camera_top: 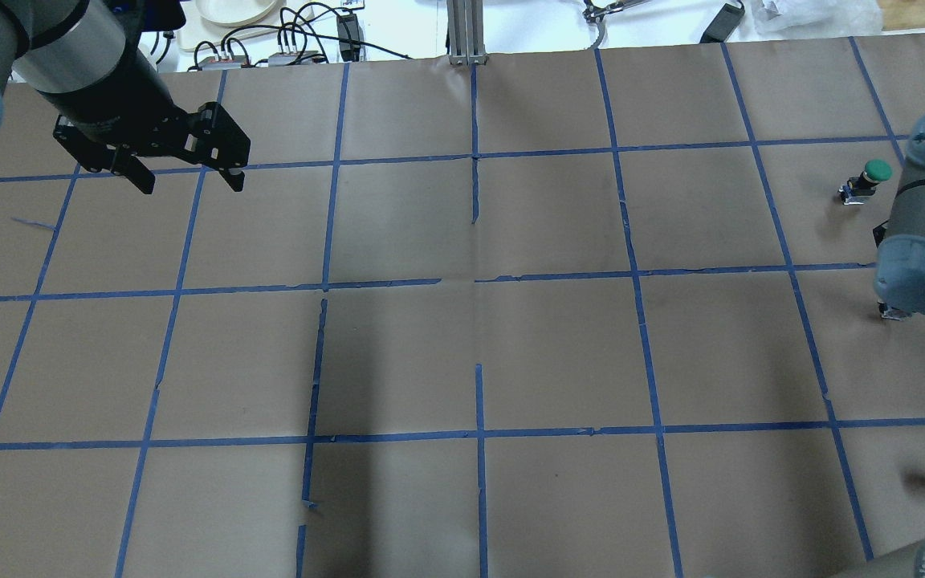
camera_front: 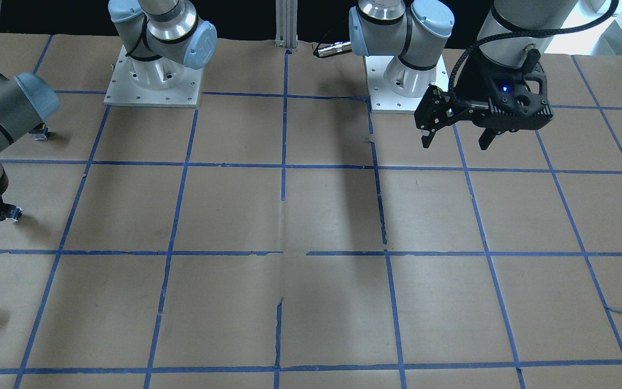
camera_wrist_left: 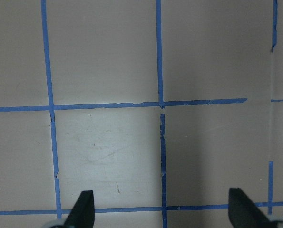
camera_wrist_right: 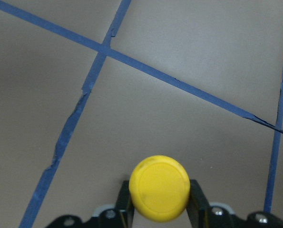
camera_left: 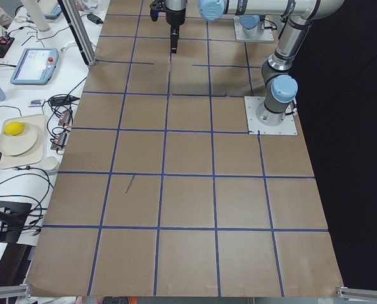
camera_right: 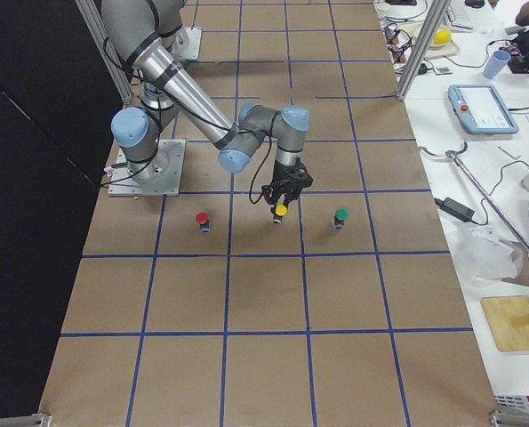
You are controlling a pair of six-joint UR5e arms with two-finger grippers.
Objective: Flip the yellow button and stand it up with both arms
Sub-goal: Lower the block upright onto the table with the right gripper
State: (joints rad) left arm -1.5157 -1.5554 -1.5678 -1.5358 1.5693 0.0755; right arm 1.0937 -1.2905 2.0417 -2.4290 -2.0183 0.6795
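the right hand (camera_right: 283, 194) pinches the yellow button (camera_wrist_right: 159, 187). its two fingers (camera_wrist_right: 197, 202) sit tight on either side, just under the round cap. the button is at the tabletop's (camera_top: 559, 353) right end, between the red button (camera_right: 202, 219) and the green button (camera_right: 340, 216). whether its base touches the tabletop, i cannot tell.

the cap faces straight up toward the wrist. the body is hidden below it, so the long axis looks vertical.

the left hand (camera_front: 455, 143) hangs spread and empty, well apart, over the far end.

the main risk is probably the grip. a narrow hold near a round cap could let the button swivel or slip during the flip. the long reach the left arm needs adds a chance of a mistimed hand-over and a drop. if the button is set down tilted, it would likely topple and might roll toward a neighbouring button.
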